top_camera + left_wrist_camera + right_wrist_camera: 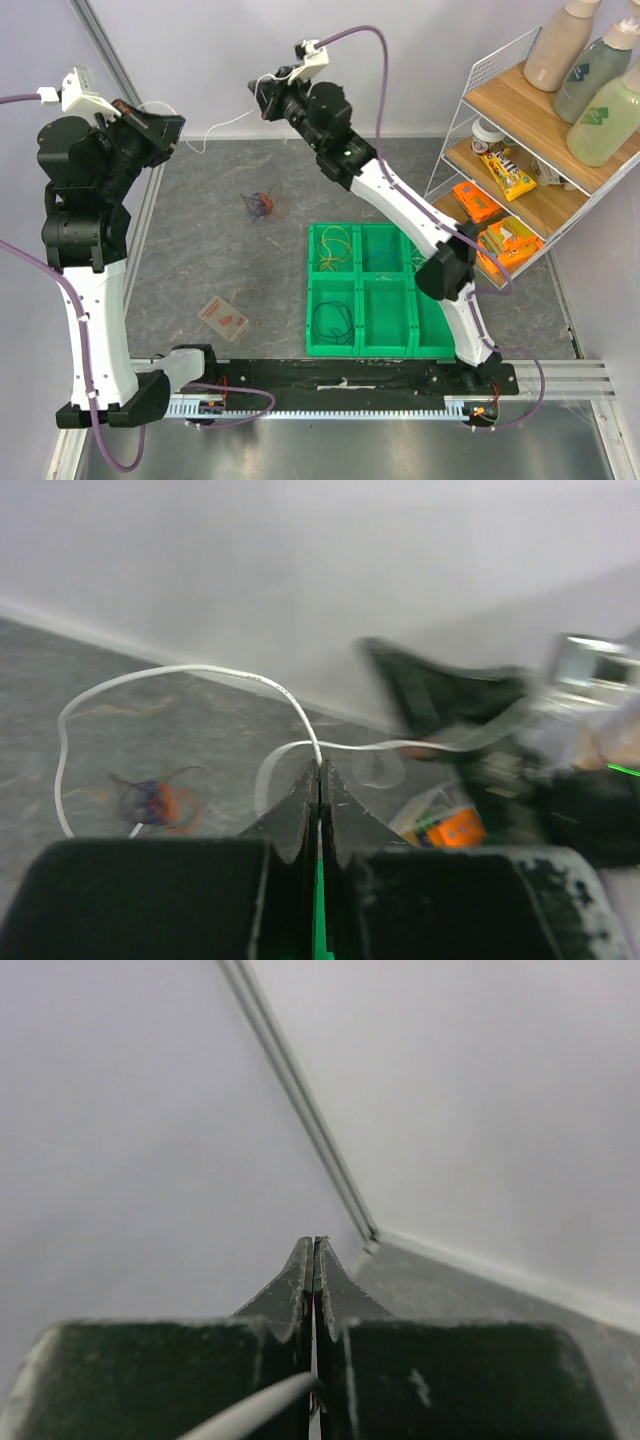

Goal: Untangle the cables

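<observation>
The left gripper [320,767] and right gripper [314,1243] each pinch the white wire [200,669], which stretches sideways between them. The bundle [258,205] lies on the table [200,260] below, nearer the right gripper in the top view.

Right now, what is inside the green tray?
The tray holds a yellow cable far-left and a dark cable near-left. The right arm covers much of its right column.

- green divided tray [385,315] sitting on the grey bench [200,250], over on my right side
- wire shelf [500,95] further right: bottles [590,80] up top, orange snack packs [478,203] lower down
- small clear packet [223,317] left of the tray
</observation>
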You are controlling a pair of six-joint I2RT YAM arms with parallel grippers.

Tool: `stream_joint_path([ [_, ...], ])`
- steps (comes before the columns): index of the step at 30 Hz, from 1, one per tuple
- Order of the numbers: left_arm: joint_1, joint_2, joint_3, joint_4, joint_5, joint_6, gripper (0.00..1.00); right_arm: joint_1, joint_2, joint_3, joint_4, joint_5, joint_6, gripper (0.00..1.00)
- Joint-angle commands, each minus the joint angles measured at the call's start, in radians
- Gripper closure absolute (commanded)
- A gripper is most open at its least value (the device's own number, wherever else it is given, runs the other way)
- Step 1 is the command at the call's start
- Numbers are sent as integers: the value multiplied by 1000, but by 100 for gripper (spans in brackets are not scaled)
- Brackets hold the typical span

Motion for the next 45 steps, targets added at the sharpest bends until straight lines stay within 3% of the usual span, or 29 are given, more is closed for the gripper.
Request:
stream_joint_path([
  [1, 17, -35, -53, 21, -160, 90, 98, 25, -184, 40, 27, -124, -22, 100],
  [5, 20, -52, -113, 62, -97, 53, 98, 25, -184, 128, 7, -135, -44, 100],
  [8, 20, -46, -142, 85, 30, 21, 98, 25, -233, 96, -82, -111, -62, 100],
  [11, 21, -37, -223, 162, 284, -43, 99, 27, -386, -102, -177, -107, -88, 100],
  [14, 3, -11, -365, 358, 630, -193, 98, 25, -561, -332, -314, -75, -148, 100],
  [16, -72, -11, -470, 513, 726, -252, 98, 25, -682, -511, -393, -37, -189, 100],
  [21, -325, -20, -585, 495, 650, -146, 98, 25, -1003, -898, -554, 43, -220, 100],
  [24, -460, -9, -651, 495, 592, -94, 98, 27, -1171, -1001, -696, 101, -222, 100],
  [28, -607, 89, -671, 520, 478, -85, 98, 25, -1306, -1101, -833, 326, -138, 100],
  [32, -741, 285, -575, 550, 388, -111, 98, 25, -1354, -1205, -853, 493, -29, 100],
  [37, -847, 589, -340, 538, 358, -128, 98, 25, -1315, -1195, -938, 690, 48, 100],
  [45, -920, 989, 60, 411, 374, -117, 98, 25, -1411, -1237, -952, 749, 68, 100],
])
